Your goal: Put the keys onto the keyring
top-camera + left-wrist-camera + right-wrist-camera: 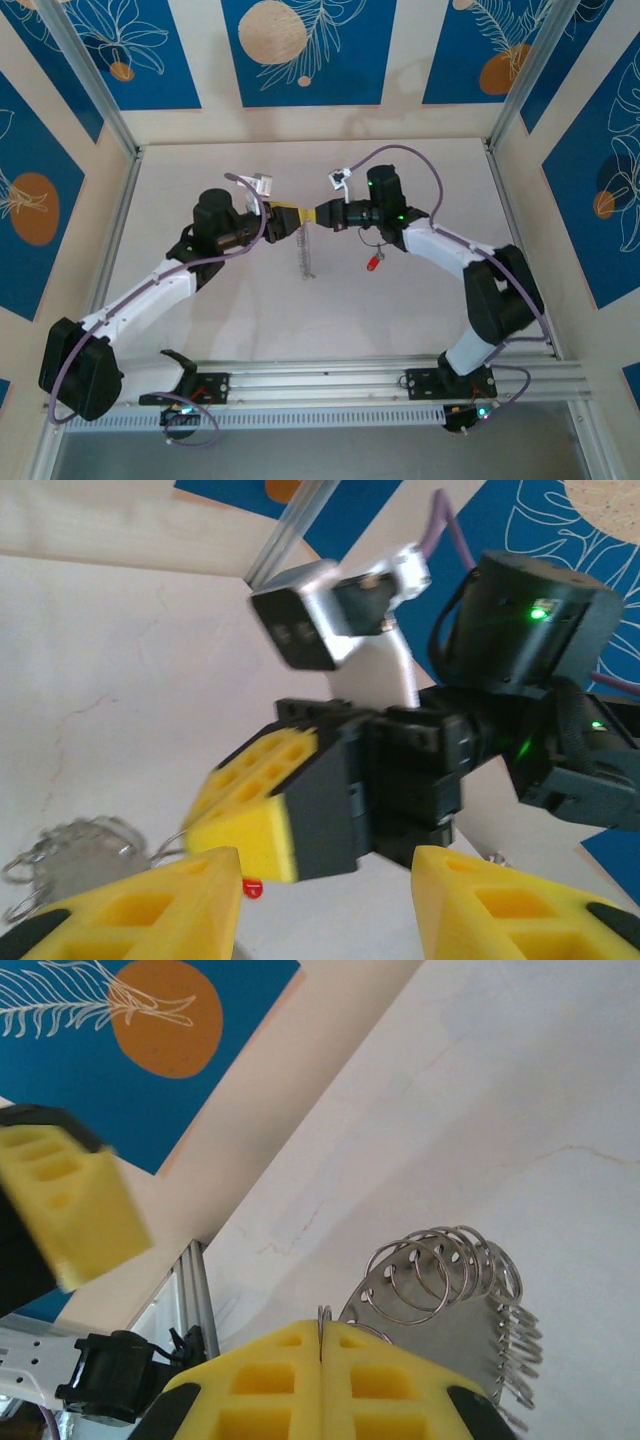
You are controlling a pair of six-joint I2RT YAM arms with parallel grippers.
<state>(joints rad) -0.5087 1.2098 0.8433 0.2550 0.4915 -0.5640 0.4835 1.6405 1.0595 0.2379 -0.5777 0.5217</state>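
Over the pale table (200, 170), right pincer (321, 1345) pinches the keyring (440, 1300); left pincer (325, 868) gapes.

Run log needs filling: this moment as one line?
right fingers: shut on keyring | left fingers: open, facing right fingers | key: ungripped, apart from keyring | status: key not yet on keyring

No text, label, brand or number can be read anywhere. The blue wall panels (350, 70) carry only white leaf drawings and orange circles, with no letters.
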